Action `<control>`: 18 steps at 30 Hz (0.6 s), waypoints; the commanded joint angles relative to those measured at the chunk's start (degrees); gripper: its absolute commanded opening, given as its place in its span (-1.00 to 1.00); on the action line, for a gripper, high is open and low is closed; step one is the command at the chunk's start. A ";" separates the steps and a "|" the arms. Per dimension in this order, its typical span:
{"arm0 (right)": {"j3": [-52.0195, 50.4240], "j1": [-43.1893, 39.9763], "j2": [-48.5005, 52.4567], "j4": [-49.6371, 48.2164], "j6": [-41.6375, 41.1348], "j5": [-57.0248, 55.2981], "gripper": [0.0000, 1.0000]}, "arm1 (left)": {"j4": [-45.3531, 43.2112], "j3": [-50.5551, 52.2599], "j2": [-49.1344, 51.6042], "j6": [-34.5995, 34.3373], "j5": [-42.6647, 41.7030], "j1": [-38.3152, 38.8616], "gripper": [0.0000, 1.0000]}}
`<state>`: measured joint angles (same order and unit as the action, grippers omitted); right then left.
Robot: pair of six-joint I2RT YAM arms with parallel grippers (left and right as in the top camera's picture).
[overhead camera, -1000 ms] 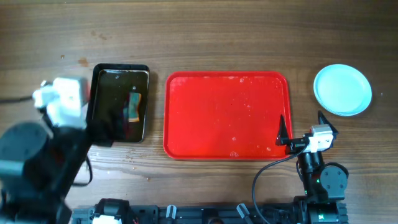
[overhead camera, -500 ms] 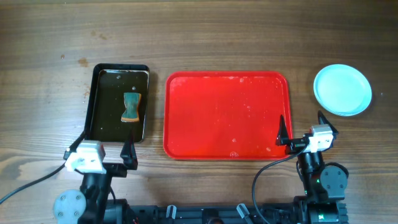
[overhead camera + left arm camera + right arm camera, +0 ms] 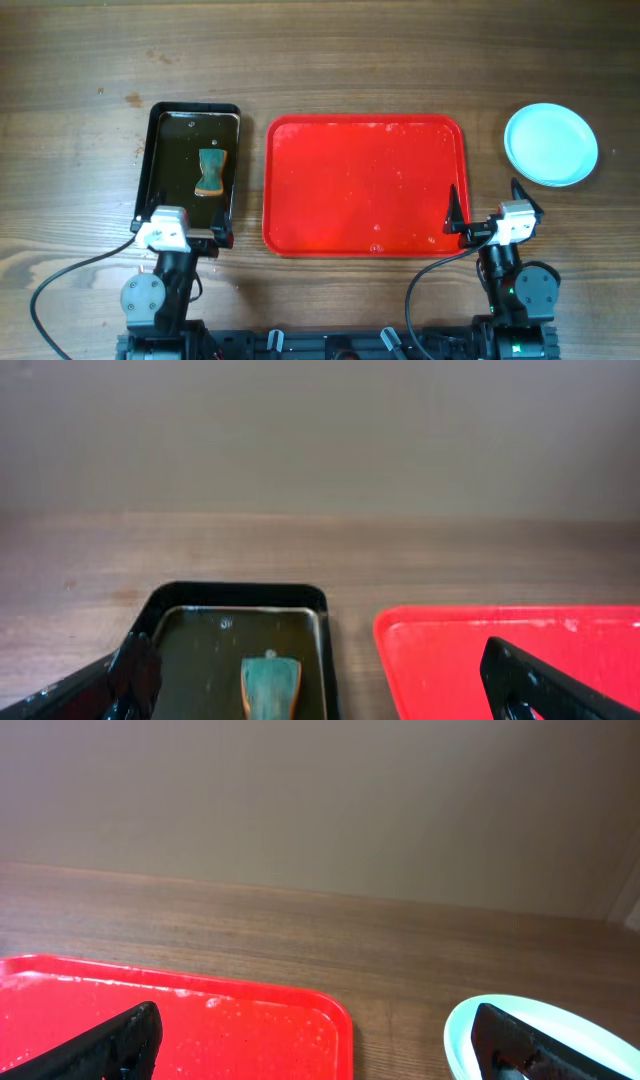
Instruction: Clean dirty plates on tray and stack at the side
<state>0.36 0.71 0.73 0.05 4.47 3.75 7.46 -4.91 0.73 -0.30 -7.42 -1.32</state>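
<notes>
1. Left gripper (image 3: pixel 183 231): parked left of the tray (image 3: pixel 360 185), over the near end of the black pan (image 3: pixel 193 108). Jaws are spread wide and released; nothing lies between them.

2. Black pan: sits just left of the tray, apart from it. It holds dark liquid and a teal sponge (image 3: pixel 211 173) with an orange edge. The long axis of the pan runs near to far, at right angles to that of the tray. The sponge lies along the same line.

3. Tray: lies flat on the wooden table (image 3: pixel 350 50), rim up. Its long axis runs left to right, parallel to the near table edge. No plate is on it. Only scattered water droplets (image 3: pixel 377 222) show on the red surface.

4. Right gripper (image 3: pixel 488 200): parked at the near right corner of the tray. One finger sits over the tray's right rim and the other beyond it. Jaws are fully apart and grasp nothing.

5. Plates (image 3: pixel 551 144): located right of the tray, level with its far edge and clear of its rim. They lie flat, face up. Being round, they have no long axis. The top surface appears clean, with no brown smear visible. The overhead view shows a single outline, so the number stacked cannot be confirmed.

6. Status (assessment): clearing and stacking appear complete. Any remaining work is limited to verifying the stack count.
</notes>
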 commanded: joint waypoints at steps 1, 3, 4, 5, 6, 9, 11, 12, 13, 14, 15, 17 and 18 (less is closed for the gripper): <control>-0.07 0.24 -0.52 -0.13 0.72 -0.94 0.99 | -3.74 3.17 -0.52 -0.15 -0.68 -0.46 1.00; -0.07 0.24 -0.52 -0.15 0.72 -0.94 0.99 | -5.77 4.59 -0.55 -0.13 -0.50 -0.48 1.00; -0.07 0.24 -0.52 -0.13 0.72 -0.94 0.99 | -5.86 4.59 -0.55 -0.09 -0.42 -0.46 1.00; -0.07 0.24 -0.52 -0.13 0.70 -0.94 0.99 | -5.77 4.59 -0.55 0.09 -0.39 -0.46 1.00; -0.07 0.24 -0.52 -0.15 0.70 -0.94 0.99 | -5.18 4.59 -0.55 0.07 -0.22 -0.46 1.00; -0.07 0.24 -0.52 -0.13 0.72 -0.94 0.99 | -3.61 4.59 -0.55 -0.20 -0.07 -0.46 1.00; -0.07 0.24 -0.52 -0.13 0.72 -0.94 0.99 | -3.61 4.59 -0.55 -0.20 -0.07 -0.46 1.00; -0.07 0.24 -0.52 -0.15 0.70 -0.94 0.99 | -3.58 4.59 -0.55 -0.17 -0.02 -0.46 1.00; -0.07 0.24 -0.52 -0.13 0.70 -0.94 0.99 | -3.58 4.59 -0.55 -0.15 -0.02 -0.46 1.00; -0.07 0.24 -0.52 -0.15 0.72 -0.94 0.99 | -3.61 4.59 -0.55 -0.15 0.00 -0.46 1.00; -0.07 0.24 -0.52 -0.15 0.72 -0.94 0.99 | -3.65 4.59 -0.55 -0.15 -0.02 -0.46 1.00; -0.07 0.24 -0.52 -0.13 0.70 -0.94 0.99 | -3.67 4.59 -0.52 -0.15 -0.02 -0.46 1.00; -0.07 0.24 -0.52 -0.13 0.70 -0.94 1.00 | -3.67 4.59 -0.50 -0.15 -0.02 -0.46 1.00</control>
<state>0.36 0.71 0.73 0.05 4.45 3.75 3.64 -0.73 0.73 -0.32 -7.40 -1.32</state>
